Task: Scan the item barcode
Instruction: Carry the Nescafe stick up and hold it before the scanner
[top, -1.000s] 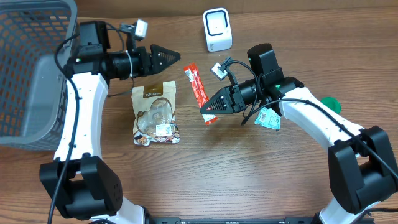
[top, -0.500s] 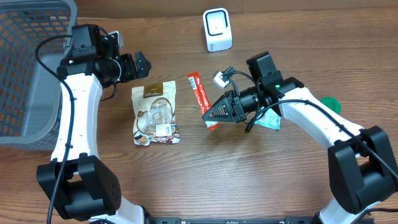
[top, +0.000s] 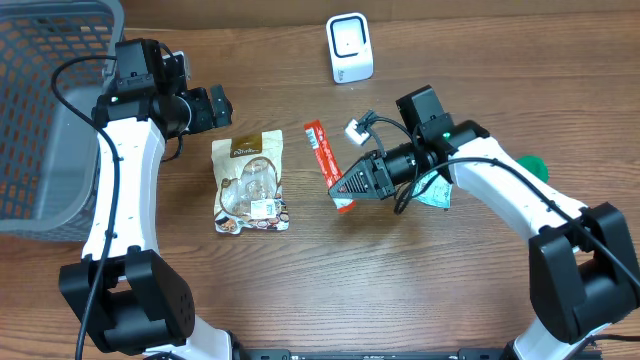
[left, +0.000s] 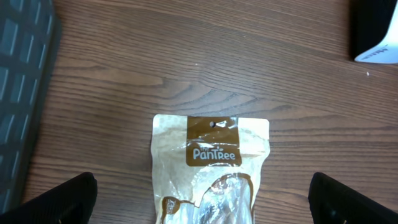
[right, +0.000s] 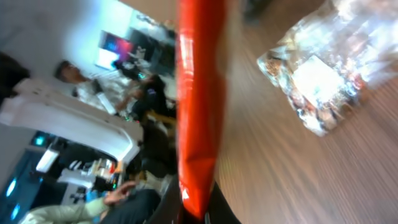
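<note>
A long red stick packet hangs in my right gripper, which is shut on its lower end just above the table's middle. In the right wrist view the red packet runs up from between the jaws of the right gripper. The white barcode scanner stands at the back of the table, apart from the packet. My left gripper is open and empty, above the top edge of a brown-and-clear snack bag. From the left wrist, the bag lies between the widely spread fingertips.
A grey mesh basket fills the left side. A small teal packet lies under the right arm, with a green round item further right. The snack bag shows blurred in the right wrist view.
My left gripper has opened wide, drawn back to the left and turned down over the snack bag's top. The right gripper has carried the red packet slightly right and toward the front.
</note>
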